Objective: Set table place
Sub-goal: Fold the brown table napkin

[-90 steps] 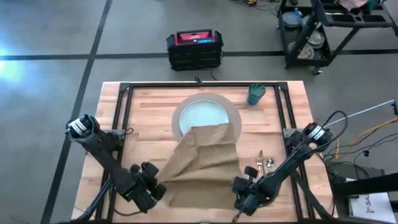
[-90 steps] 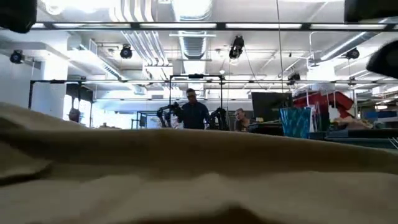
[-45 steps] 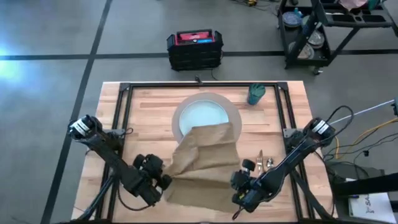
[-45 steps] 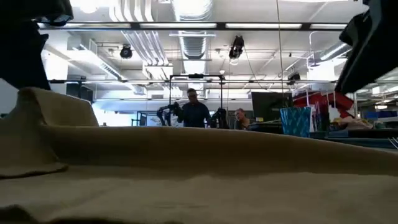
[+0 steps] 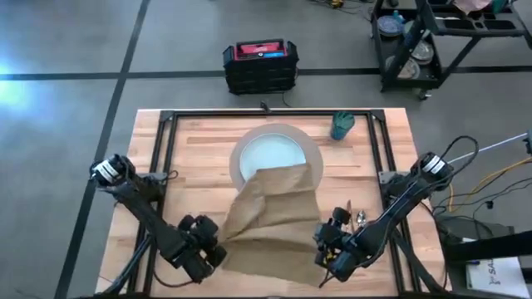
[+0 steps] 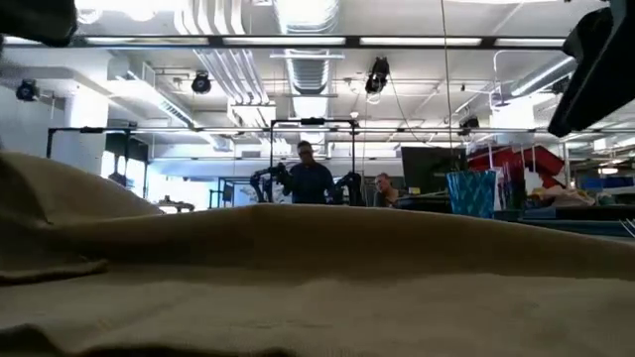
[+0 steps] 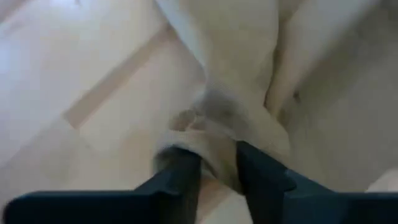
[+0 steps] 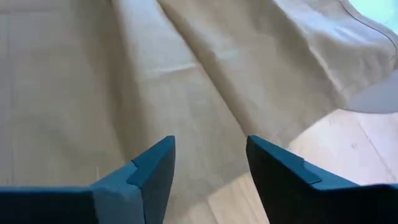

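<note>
The brown cloth napkin (image 5: 270,220) lies spread on the wooden table (image 5: 195,145), its long axis running from the near edge between the two arms up to the pale blue-green plate (image 5: 270,154), whose near side its far end covers; plate and round tan mat (image 5: 314,151) sit beyond both grippers, toward the table's far side. The left gripper (image 5: 208,247) is at the napkin's near left corner, and the left wrist view shows its fingers (image 7: 180,174) narrowed onto a bunched fold of the cloth, so it holds the napkin there. The right gripper (image 5: 327,253) is just beside the napkin's near right edge; in the right wrist view its fingers (image 8: 158,165) stand wide apart above the cloth, gripping nothing, with the cloth directly ahead of and below them. The right arm looks the one that must drop to pinch its corner before any folding. The high view shows the fork and spoon (image 5: 356,218) just beyond the right gripper and the teal cup (image 5: 342,125) far off; the low view mostly shows cloth close up, with people in the room behind.
</note>
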`<action>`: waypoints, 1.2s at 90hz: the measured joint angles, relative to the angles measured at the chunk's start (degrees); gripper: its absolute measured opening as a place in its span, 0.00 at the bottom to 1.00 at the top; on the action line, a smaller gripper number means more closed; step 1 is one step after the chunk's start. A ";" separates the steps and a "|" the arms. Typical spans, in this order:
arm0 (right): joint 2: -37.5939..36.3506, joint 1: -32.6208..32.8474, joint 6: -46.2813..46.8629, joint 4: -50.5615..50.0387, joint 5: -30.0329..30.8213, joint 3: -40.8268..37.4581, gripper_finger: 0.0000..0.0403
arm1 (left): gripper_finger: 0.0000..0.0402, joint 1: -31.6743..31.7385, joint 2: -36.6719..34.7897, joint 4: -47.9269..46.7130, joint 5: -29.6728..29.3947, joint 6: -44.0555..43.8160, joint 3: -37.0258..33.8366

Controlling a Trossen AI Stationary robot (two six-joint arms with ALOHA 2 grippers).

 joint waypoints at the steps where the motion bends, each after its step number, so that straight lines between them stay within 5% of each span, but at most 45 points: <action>1: 0.00 0.00 0.07 0.07 0.00 -0.01 0.45 | 0.32 -0.03 0.03 0.05 0.03 -0.03 0.00; 29: 0.00 0.24 -0.54 0.31 0.02 0.34 0.44 | 0.80 1.57 -0.72 6.41 -0.05 5.44 0.00; 44: 0.00 0.22 -1.17 0.28 0.09 0.34 0.43 | 0.96 3.52 -2.06 5.34 -1.80 5.90 0.00; 63: 0.00 0.22 -1.48 0.32 0.13 0.34 0.41 | 0.98 5.39 -5.86 -3.72 -11.95 2.33 0.02; 75: 0.00 0.46 -1.00 0.35 0.10 0.34 0.42 | 0.97 5.83 -6.09 -9.74 -7.53 -1.63 -0.02; 91: 0.00 0.76 -0.43 0.47 0.15 -0.11 0.41 | 0.97 4.80 -2.34 -5.87 1.44 -5.27 -2.01; 108: 0.24 0.74 0.61 0.79 1.68 -0.52 0.39 | 0.97 4.07 -0.29 -9.64 -2.16 -10.16 -1.67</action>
